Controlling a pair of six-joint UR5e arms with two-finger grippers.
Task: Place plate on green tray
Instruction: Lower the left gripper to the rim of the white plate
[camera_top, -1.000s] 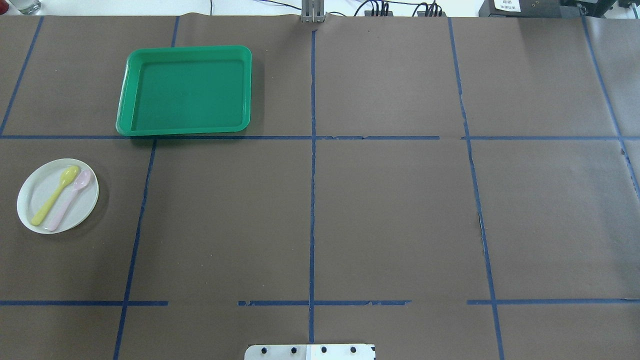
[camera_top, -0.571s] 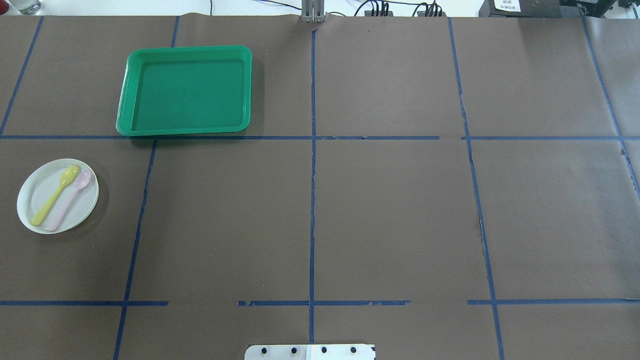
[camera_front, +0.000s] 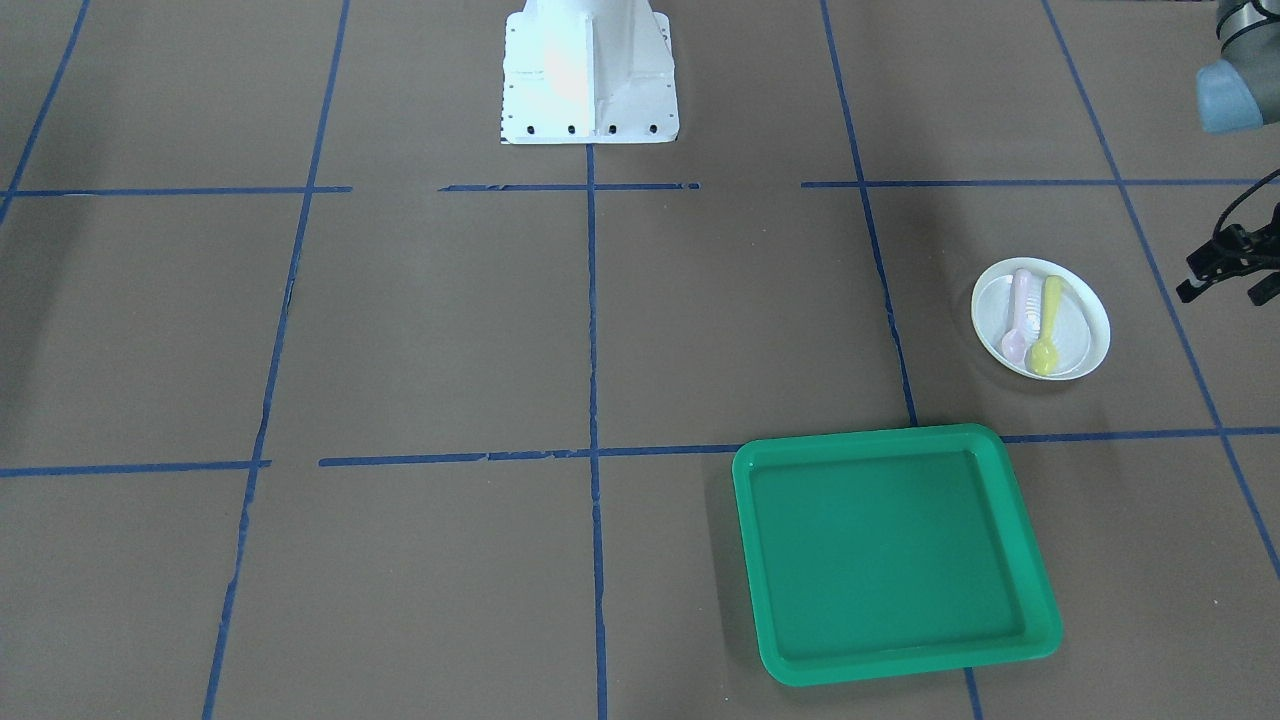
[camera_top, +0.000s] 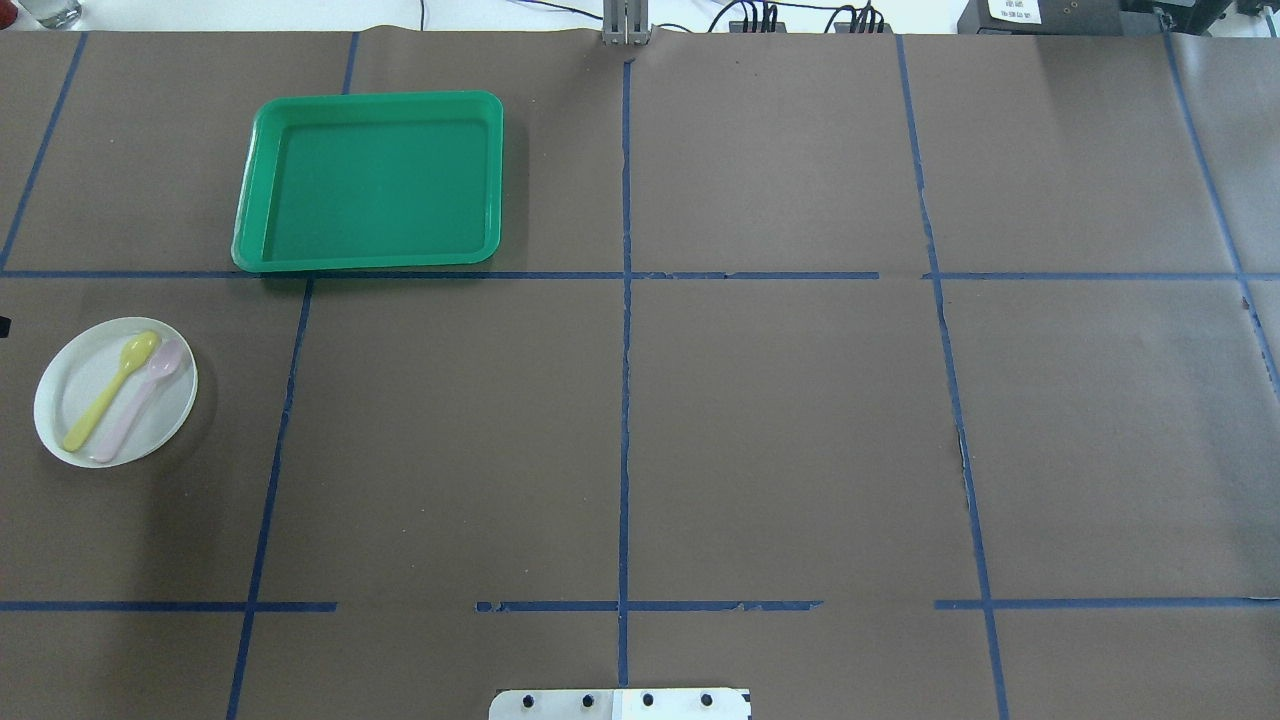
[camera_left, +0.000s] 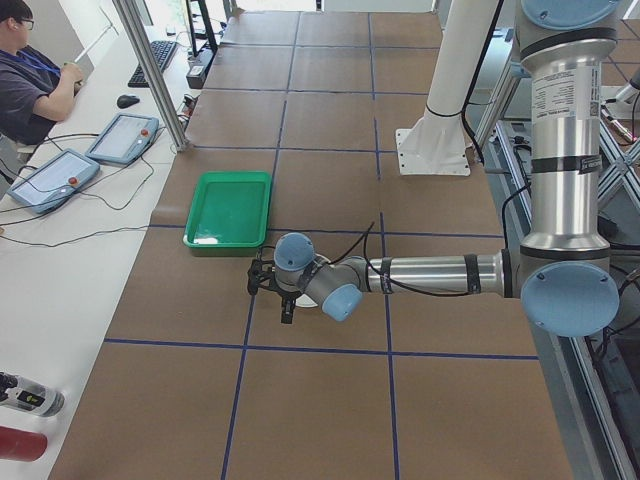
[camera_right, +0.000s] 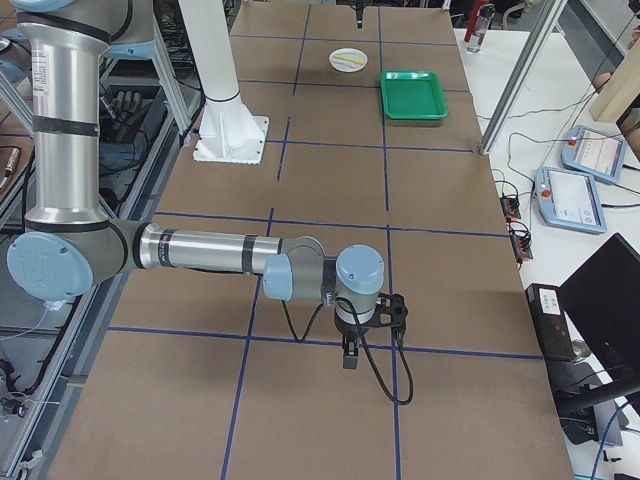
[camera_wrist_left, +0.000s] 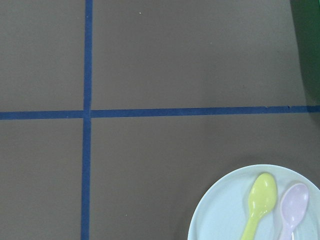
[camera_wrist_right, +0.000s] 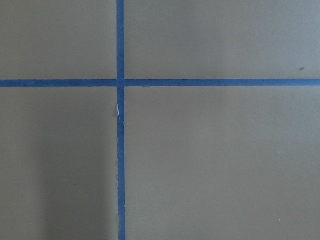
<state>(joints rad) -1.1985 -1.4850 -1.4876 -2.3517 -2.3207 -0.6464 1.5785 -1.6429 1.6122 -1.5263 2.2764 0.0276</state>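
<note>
The small round white plastic plate (camera_top: 170, 410) sits on the brown table just beside the left gripper (camera_front: 1222, 275). It is not touching it. A yellow spoon (camera_top: 105, 395) and a pink spoon (camera_top: 140, 400) lie on the plate. The big green plastic tray (camera_top: 370, 190) lies past the plate. The right gripper (camera_right: 352, 350) hangs well apart from both. Both grippers are wide open.

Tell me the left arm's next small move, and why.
Probably bring the left gripper sideways to the nearest rim of the plate. It hangs beside the plate, jaws apparently open and empty; the plate sits on the table, apart from the green tray. A yellow spoon and a pink spoon lie in it, so grip the rim clear of them.
</note>
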